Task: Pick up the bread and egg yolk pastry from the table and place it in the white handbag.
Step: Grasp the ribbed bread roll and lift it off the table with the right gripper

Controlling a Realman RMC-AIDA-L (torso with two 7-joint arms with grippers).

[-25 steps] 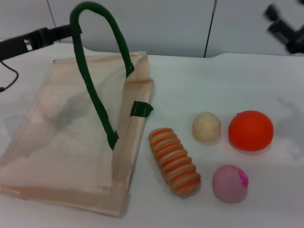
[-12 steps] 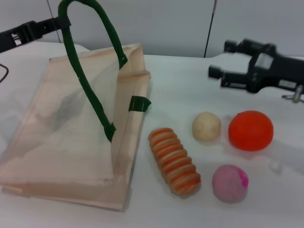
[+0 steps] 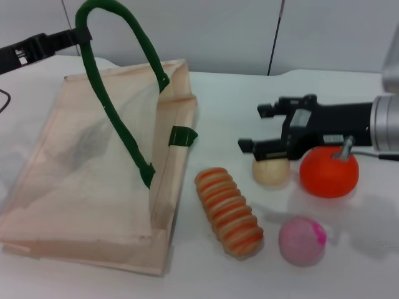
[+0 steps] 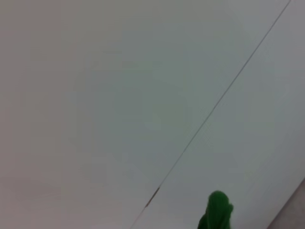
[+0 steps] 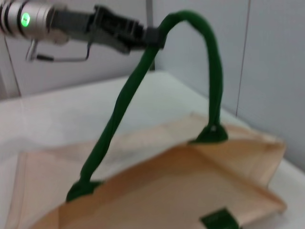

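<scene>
Lowered since before, right gripper (image 3: 262,128) spreads wide fingers (image 3: 257,146) just above egg yolk pastry (image 3: 270,171).

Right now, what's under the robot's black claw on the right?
The right gripper, open, hangs over the egg yolk pastry, covering its top. The orange ball sits partly under the arm. The left gripper holds up the white handbag handle.

Thin, matt cream cloth on the white handbag (image 3: 93,162), lightly creased, with thick fuzzy green rope for its handle (image 3: 112,81) (same felt-like green on the tab (image 3: 182,136)). Right of the handbag: ridged, slightly shiny bread (image 3: 229,211); matt, faintly grainy egg yolk pastry (image 3: 271,171); smooth orange ball (image 3: 329,171).
</scene>
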